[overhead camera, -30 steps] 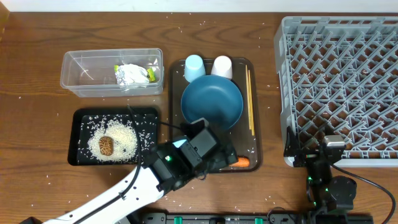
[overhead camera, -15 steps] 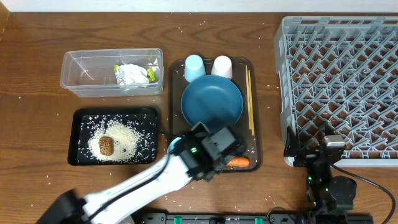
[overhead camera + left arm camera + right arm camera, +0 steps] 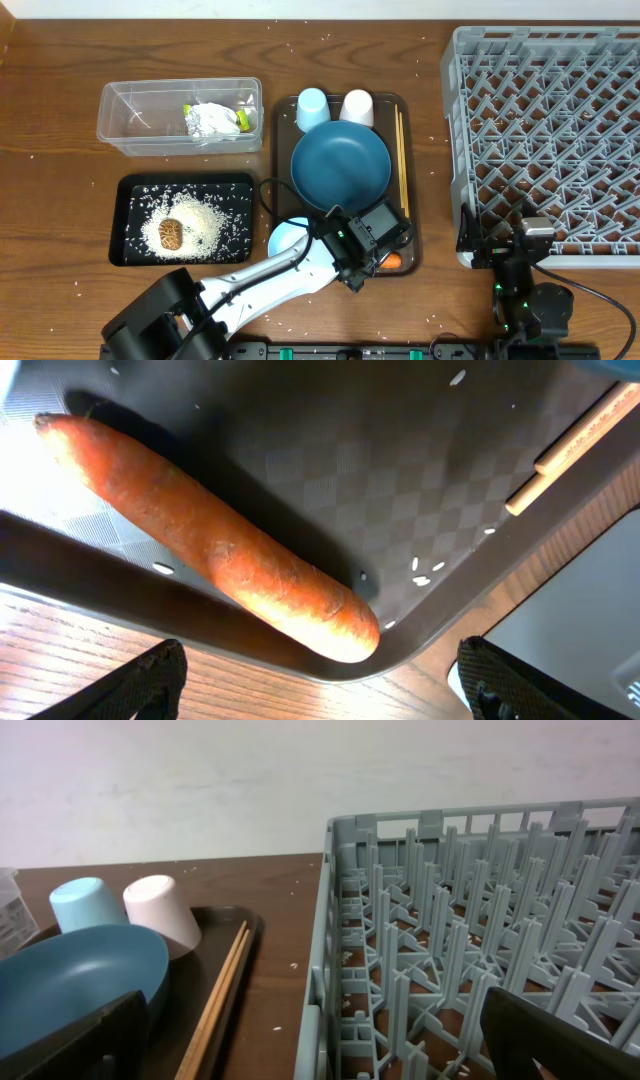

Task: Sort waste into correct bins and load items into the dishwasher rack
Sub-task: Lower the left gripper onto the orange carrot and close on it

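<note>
The orange carrot [image 3: 210,540] lies in the front right corner of the brown serving tray [image 3: 410,245]. My left gripper [image 3: 383,250] hovers right over it, open and empty, one finger on each side [image 3: 320,695]. The dark-blue plate [image 3: 340,165], light-blue cup [image 3: 312,103], white cup [image 3: 357,105] and chopsticks [image 3: 402,160] sit on that tray. The light-blue bowl [image 3: 288,240] shows partly beside my left arm. The wrapper [image 3: 212,120] is in the clear tub [image 3: 130,115]. The brown lump [image 3: 171,233] and rice lie in the black tray [image 3: 235,185]. My right gripper [image 3: 520,245] is open at the grey rack's [image 3: 545,150] front edge.
Loose rice grains are scattered over the wooden table. In the right wrist view the rack [image 3: 480,920] fills the right side, with the chopsticks [image 3: 225,980], the plate [image 3: 70,970] and both cups to the left.
My left gripper has moved right along the tray's front edge to the carrot. The light-blue bowl, covered by the arm before, now shows. The right arm has not moved.
</note>
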Robot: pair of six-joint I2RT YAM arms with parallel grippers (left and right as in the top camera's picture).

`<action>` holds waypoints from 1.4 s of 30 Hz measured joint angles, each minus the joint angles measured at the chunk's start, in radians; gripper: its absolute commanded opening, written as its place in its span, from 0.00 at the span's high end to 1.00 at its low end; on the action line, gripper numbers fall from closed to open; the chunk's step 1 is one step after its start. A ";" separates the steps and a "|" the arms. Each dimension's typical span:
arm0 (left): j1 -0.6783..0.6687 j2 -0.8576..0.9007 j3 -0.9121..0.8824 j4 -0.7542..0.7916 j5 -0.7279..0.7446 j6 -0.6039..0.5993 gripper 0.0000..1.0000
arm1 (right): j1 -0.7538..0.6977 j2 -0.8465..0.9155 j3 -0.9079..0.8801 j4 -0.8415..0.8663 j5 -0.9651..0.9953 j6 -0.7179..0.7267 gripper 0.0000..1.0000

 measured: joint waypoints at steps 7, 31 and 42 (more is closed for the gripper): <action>0.000 0.027 0.000 0.000 -0.022 -0.019 0.20 | 0.000 0.000 0.000 0.000 0.000 0.000 0.01; 0.000 0.111 0.000 0.014 -0.068 -0.071 0.27 | 0.000 0.000 0.000 0.000 0.000 0.000 0.01; 0.000 0.111 0.000 0.018 -0.068 -0.096 0.42 | 0.000 0.000 0.000 0.000 0.000 0.000 0.01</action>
